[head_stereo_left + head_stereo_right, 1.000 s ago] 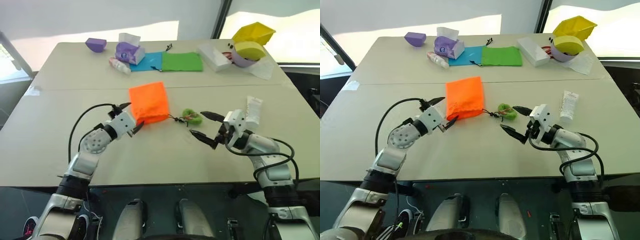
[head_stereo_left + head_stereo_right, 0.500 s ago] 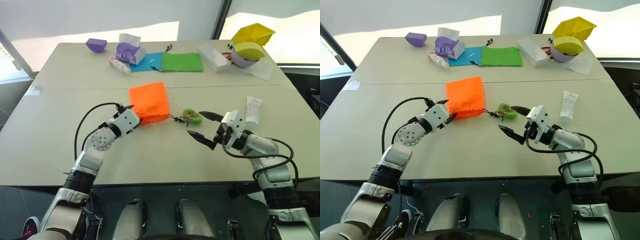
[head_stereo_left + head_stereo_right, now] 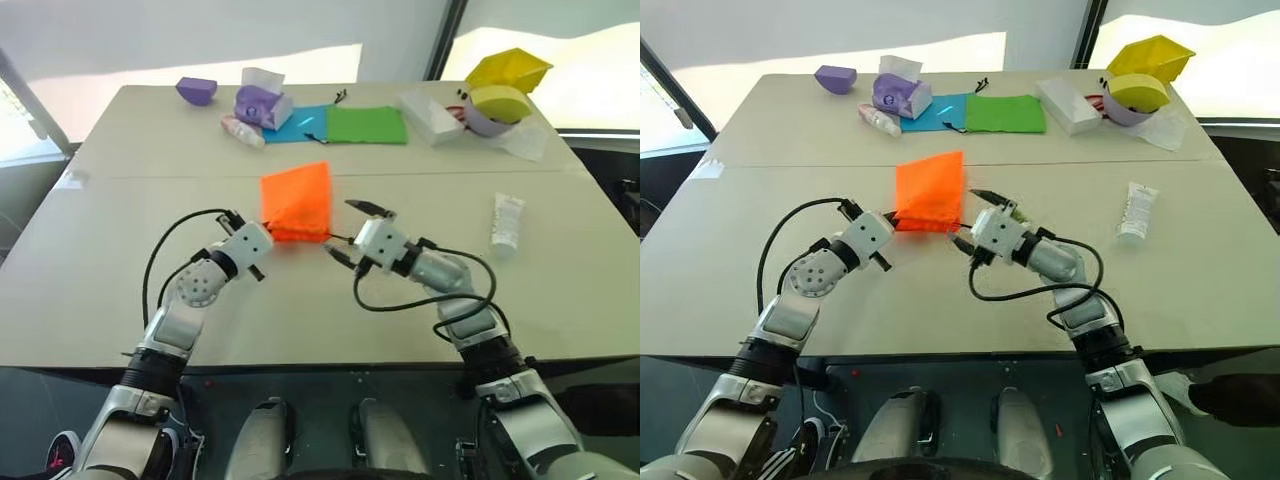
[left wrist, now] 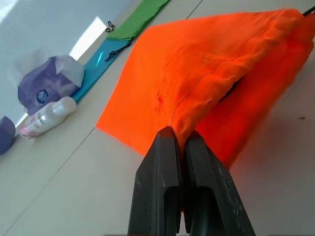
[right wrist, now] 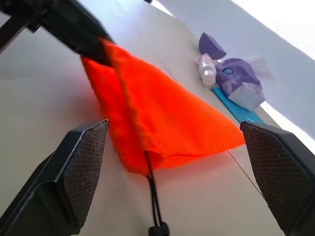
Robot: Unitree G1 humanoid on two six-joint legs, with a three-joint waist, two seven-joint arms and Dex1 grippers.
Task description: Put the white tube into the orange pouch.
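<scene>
Just ahead of the right claw, the orange pouch sits at bench centre with its near edge raised off the surface. Left claw is pinched tight on that near edge, at the corner on its own side; the left wrist view shows both fingers together with a fold of orange fabric caught between them. Right claw stands wide apart, holding nothing, at the pouch's other near corner, where the dark cord comes out. In the right wrist view the pouch hangs between its 2 spread fingers, mouth edge facing it.

White tube lies flat on the bench well apart to the right of the right claw, with bare bench between them. Its long axis runs roughly away from the robot, slightly slanted. Nothing touches it. Right arm is clearly the nearer 1 to the tube; the left is busy with the pouch.

Key relation: pouch mouth lies directly in front of the right claw, tube off to its outer side. Likely next step is for the right claw to take the other lip and open the mouth, judging by its placement, then a sideways reach for the tube. Risk: 1-corner pinch may let the fabric twist.
</scene>
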